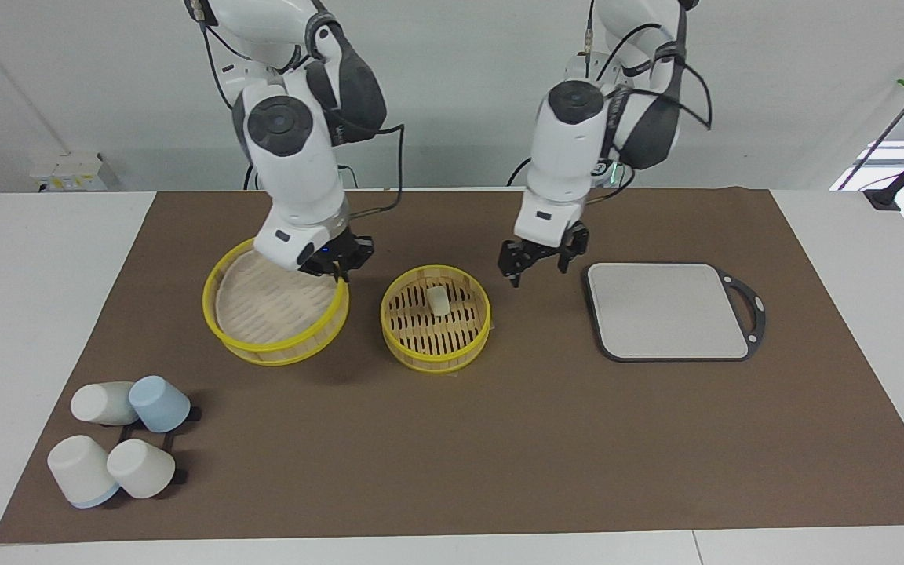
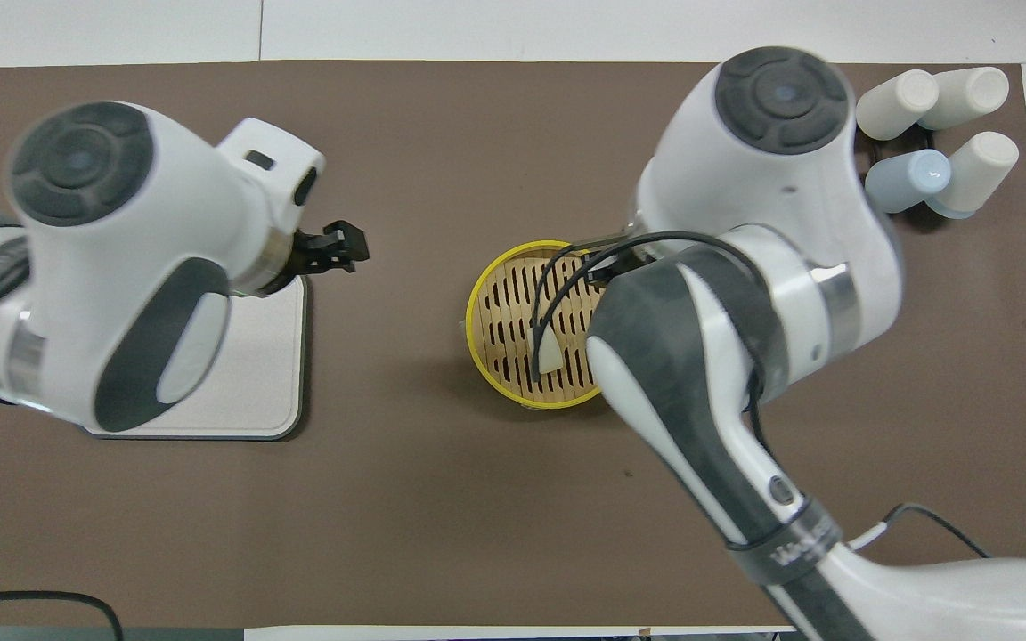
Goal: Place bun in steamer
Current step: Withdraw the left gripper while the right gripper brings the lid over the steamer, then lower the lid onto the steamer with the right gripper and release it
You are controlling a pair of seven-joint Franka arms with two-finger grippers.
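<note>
The bun [image 1: 439,300] lies in the open steamer basket [image 1: 394,336] at the middle of the mat, on its slatted floor. In the overhead view the bun [image 2: 549,353] shows partly under a cable, inside the basket [image 2: 477,307]. My right gripper [image 1: 336,265] is shut on the rim of the steamer lid [image 1: 267,310]. It holds the lid tilted beside the basket, toward the right arm's end of the table. The right arm hides the lid in the overhead view. My left gripper [image 1: 538,267] is open and empty in the air between the basket and the grey board; it also shows in the overhead view [image 2: 341,249].
A grey square board [image 1: 668,310] with a dark rim and handle lies toward the left arm's end, and shows in the overhead view [image 2: 286,374]. Several white and blue cups [image 1: 118,439] lie on a black rack at the right arm's end, farther from the robots [image 2: 932,133].
</note>
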